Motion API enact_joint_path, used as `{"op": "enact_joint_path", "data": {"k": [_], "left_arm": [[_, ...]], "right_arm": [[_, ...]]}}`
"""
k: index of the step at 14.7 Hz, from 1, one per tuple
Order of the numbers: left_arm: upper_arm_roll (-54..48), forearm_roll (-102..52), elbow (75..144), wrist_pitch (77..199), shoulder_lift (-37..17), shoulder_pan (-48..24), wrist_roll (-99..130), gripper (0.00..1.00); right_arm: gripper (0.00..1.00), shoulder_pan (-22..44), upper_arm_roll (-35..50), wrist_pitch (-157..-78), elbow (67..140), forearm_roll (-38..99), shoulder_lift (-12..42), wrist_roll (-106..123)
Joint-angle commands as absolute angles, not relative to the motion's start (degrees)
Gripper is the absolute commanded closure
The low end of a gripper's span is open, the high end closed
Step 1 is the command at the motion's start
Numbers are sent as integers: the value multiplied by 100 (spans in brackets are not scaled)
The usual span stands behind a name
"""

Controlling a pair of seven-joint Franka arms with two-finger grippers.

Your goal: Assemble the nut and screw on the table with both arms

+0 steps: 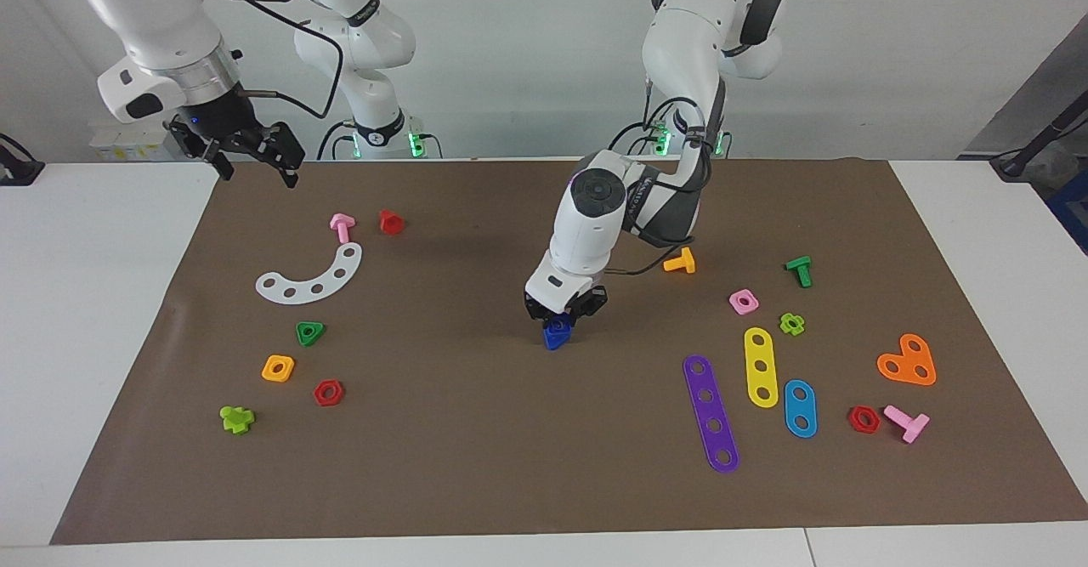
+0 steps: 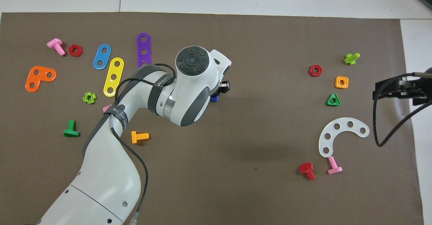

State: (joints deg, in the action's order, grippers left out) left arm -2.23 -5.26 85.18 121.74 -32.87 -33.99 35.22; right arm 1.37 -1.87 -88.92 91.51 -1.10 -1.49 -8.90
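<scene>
My left gripper is down at the middle of the brown mat, which covers the white table. Its fingers close on the dark-blue nut. The nut sits on the dark-blue screw, which stands on its triangular head on the mat. In the overhead view the left arm hides nearly all of this; only a blue bit shows beside the left gripper. My right gripper waits open and empty in the air over the middle of the mat's edge at the right arm's end; it also shows in the overhead view.
Toward the right arm's end lie a white curved strip, pink bolt, red bolt, green triangular nut and yellow-orange nut. Toward the left arm's end lie an orange bolt, pink nut and purple strip.
</scene>
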Motion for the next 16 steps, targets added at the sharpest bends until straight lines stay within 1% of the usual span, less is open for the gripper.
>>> {"op": "enact_joint_path", "data": {"k": [1, 5, 6, 7, 8, 9, 10, 11, 13, 15, 16], "left_arm": [[-123, -466, 8797, 12410, -3208, -3516, 3595, 90], [-123, -448, 8947, 12603, -3190, -3551, 3595, 90], [-123, -440, 8947, 12604, -3199, -3551, 3603, 88], [-123, -439, 8956, 12647, -3199, -3551, 3604, 77], [-123, -439, 8965, 12665, -3199, -3551, 3604, 60], [-123, -439, 8965, 12665, -3199, -3551, 3604, 46], [-123, -439, 8956, 12665, -3199, -3559, 3604, 27], [-123, -439, 8939, 12674, -3199, -3560, 3604, 17], [-123, -439, 8903, 12674, -3199, -3560, 3595, 8], [-106, -439, 8799, 12552, -3208, -3568, 3586, 7], [-105, -439, 8606, 12368, -3243, -3499, 3586, 7]], "right_arm": [[0, 88, -141, -8939, 9422, 0, -360, -844], [0, 97, -132, -8912, 9439, 9, -378, -853], [0, 97, -123, -8912, 9448, 9, -387, -853], [0, 97, -123, -8921, 9457, 9, -395, -853], [0, 97, -123, -8886, 9448, 0, -396, -800], [0, 97, -123, -8947, 9413, 0, -387, -809], [0, 105, -97, -8973, 9387, 0, -395, -809], [0, 105, -97, -8904, 9395, 0, -413, -791], [0, 88, -97, -8921, 9387, 0, -413, -800], [0, 79, -97, -8912, 9387, 0, -413, -800], [0, 88, -97, -8912, 9387, 0, -413, -800]]}}
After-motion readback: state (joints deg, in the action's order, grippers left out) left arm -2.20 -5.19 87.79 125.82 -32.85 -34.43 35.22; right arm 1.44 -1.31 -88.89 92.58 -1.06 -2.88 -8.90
